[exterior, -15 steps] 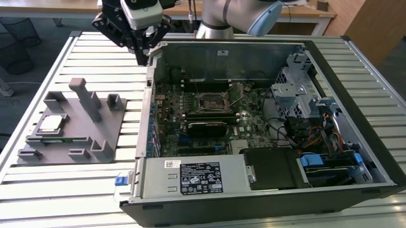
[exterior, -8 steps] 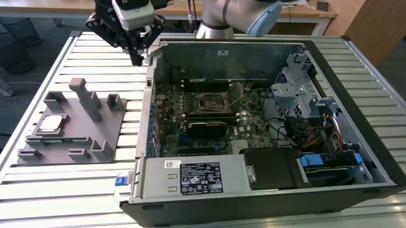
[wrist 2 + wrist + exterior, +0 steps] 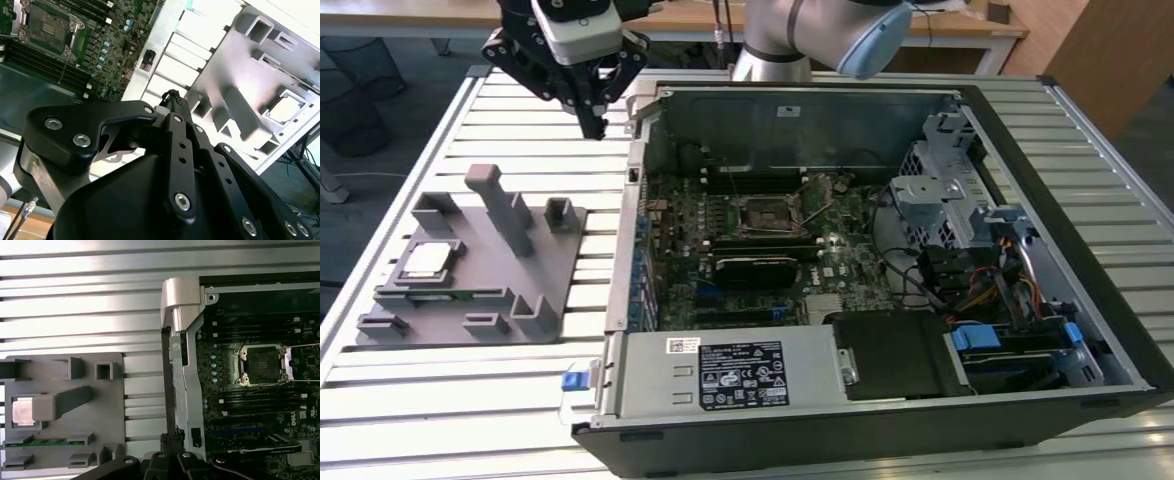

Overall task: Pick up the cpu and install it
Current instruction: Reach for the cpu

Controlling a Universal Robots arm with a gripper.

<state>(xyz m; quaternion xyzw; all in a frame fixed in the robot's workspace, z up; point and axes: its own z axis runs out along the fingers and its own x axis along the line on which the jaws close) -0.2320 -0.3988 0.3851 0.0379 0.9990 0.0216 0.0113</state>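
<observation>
The gripper (image 3: 596,122) hangs over the slatted table (image 3: 467,400) at the upper left of the exterior view, jaws pinched together on nothing. The cpu (image 3: 427,259) lies flat in a recess of the grey holder (image 3: 494,300), lower left and well apart from it. The socket (image 3: 761,213) in the open case (image 3: 854,428) looks empty

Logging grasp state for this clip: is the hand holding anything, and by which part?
Nothing is held. The hand is empty, its fingers shut together; the cpu lies in the grey holder.
</observation>
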